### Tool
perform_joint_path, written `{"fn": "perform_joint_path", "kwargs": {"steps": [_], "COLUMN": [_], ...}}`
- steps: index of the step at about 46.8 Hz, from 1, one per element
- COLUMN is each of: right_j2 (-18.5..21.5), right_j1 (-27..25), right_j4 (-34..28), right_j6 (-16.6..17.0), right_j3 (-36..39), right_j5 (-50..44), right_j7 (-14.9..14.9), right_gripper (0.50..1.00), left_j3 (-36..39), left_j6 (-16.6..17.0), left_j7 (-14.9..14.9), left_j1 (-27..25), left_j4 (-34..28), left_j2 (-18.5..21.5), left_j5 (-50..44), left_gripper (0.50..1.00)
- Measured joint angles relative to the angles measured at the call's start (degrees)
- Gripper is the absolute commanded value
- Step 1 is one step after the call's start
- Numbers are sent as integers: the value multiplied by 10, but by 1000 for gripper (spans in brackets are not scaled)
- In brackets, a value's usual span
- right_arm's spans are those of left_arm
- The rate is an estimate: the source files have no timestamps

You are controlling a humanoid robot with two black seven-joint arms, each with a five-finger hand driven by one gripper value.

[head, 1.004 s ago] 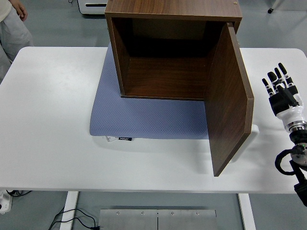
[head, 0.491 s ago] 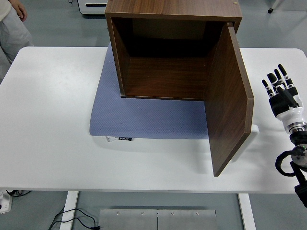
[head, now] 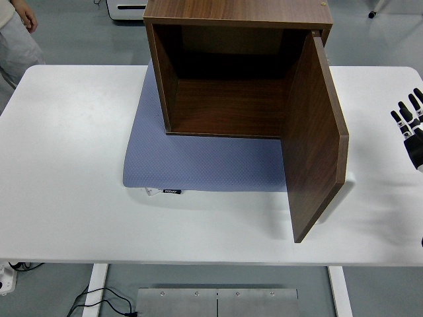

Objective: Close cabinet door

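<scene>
**Cabinet door open, right hand at table edge**

The wooden cabinet (head: 228, 72) stands at 12 o'clock on the white table (head: 66, 165), resting on a blue-grey mat (head: 198, 165) that extends out from under it toward 6 o'clock. The cabinet interior is exposed. The door (head: 316, 139), hinged on the right side of the cabinet, stands wide open and projects toward 5 o'clock, with its free edge over the table past the corner of the mat.

The right hand (head: 411, 125) is located at 3 o'clock, at the picture's right edge, well apart from the door. Only part of it is in view; the visible fingers (head: 400, 120) appear extended and hold nothing.

A person (head: 16, 33) stands at 10 o'clock, beyond the far left corner of the table.
</scene>
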Motion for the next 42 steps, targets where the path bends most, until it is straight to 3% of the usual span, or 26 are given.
{"fn": "perform_joint_path", "kwargs": {"steps": [23,42], "right_j2": [-51,-56], "right_j1": [-124,-236], "right_j4": [146,231], "right_j6": [1,29], "right_j3": [10,40], "right_j5": [-17,-81], "right_j7": [14,20], "right_gripper": [1000,1000], "left_j3": [0,0], "left_j6": [0,0], "left_j7": [0,0], "left_j1": [0,0], "left_j4": [0,0], "left_j2": [0,0], "left_j5": [0,0], "left_gripper": [1000,1000]}}
